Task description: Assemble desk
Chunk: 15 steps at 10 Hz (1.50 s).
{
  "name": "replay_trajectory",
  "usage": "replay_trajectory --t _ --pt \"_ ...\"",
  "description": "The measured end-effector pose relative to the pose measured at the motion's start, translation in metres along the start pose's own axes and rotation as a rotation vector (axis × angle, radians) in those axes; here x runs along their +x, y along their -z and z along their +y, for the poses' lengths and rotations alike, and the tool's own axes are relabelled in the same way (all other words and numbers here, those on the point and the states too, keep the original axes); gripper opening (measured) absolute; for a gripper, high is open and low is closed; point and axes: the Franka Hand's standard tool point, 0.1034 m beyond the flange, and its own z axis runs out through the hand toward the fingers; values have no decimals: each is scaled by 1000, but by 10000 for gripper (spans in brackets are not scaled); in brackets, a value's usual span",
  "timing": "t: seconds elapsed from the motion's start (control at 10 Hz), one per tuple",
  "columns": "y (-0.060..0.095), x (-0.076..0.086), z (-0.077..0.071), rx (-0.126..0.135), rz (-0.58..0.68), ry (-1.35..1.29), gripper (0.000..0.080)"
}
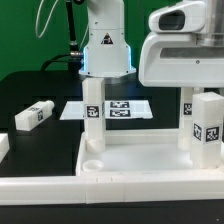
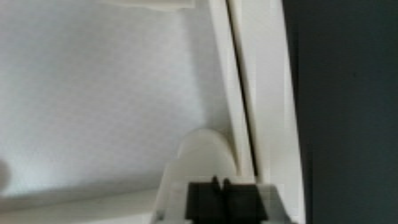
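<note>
The white rimmed tabletop [image 1: 130, 165] lies at the front, underside up. One white leg [image 1: 93, 115] stands upright in its corner socket on the exterior view's left. Two tagged legs [image 1: 207, 128] [image 1: 188, 110] stand upright on the exterior view's right. A loose tagged leg [image 1: 33, 116] lies on the black table at the left. My gripper's hand [image 1: 182, 55] hangs above the right side of the tabletop, and its fingertips do not show there. In the wrist view my gripper [image 2: 219, 200] has its black pads together with nothing between them, at an upright leg in the tabletop's corner.
The marker board [image 1: 112, 108] lies flat behind the tabletop. The robot's base [image 1: 105, 45] stands behind it. Another white part [image 1: 3, 145] lies at the exterior view's far left edge. A white border bar [image 1: 40, 188] runs along the front.
</note>
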Motion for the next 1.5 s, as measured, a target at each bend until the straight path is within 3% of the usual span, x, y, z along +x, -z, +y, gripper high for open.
replay_trajectory --t 0.1,0.2,0.3,0.4,0.5,0.6,0.9,1.4,1.5 --pt "6 0 -2 -11 8 100 114" --pt "11 0 -6 -16 16 163 278" --pt "13 1 -6 -13 25 165 278" --pt "12 3 -3 -13 27 160 455" --pt "12 5 1 -14 27 163 455" --pt "14 14 14 -18 33 158 612" --pt "12 20 37 -20 37 118 646" --pt "5 27 24 -17 47 104 649" --pt "5 27 24 -17 47 77 522"
